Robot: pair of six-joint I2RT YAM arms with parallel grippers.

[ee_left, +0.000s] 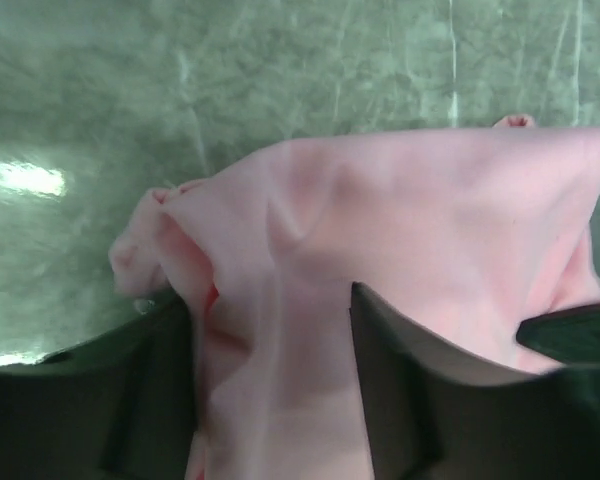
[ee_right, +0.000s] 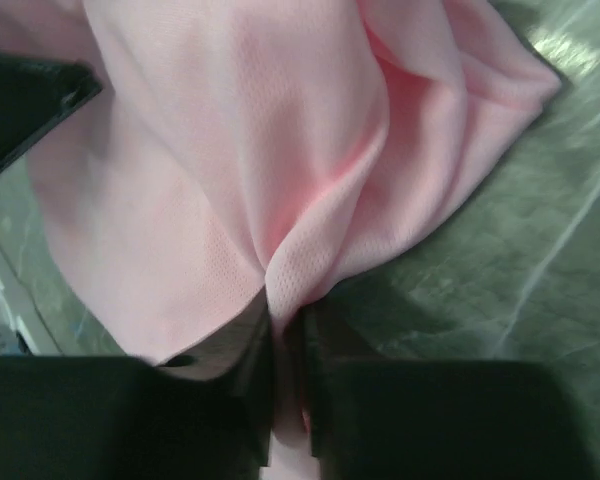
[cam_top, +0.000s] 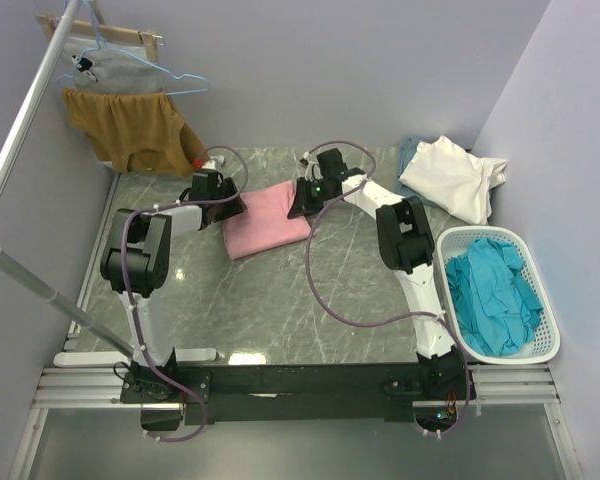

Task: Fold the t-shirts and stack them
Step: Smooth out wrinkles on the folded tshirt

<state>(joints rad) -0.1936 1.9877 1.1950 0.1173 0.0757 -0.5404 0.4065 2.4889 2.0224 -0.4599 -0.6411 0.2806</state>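
The right gripper pinches the pink shirt while the left gripper, jaws apart, straddles its edge; both should clamp firmly, then lift evenly.

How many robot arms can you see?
2. The left arm reaches to the pink t-shirt's left end. The right arm reaches to its right end, with the right gripper pinching the cloth. None seem hidden.

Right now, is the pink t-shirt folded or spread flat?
Folded: the pink t-shirt shows as a compact rectangle on the table, no sleeves spread out.
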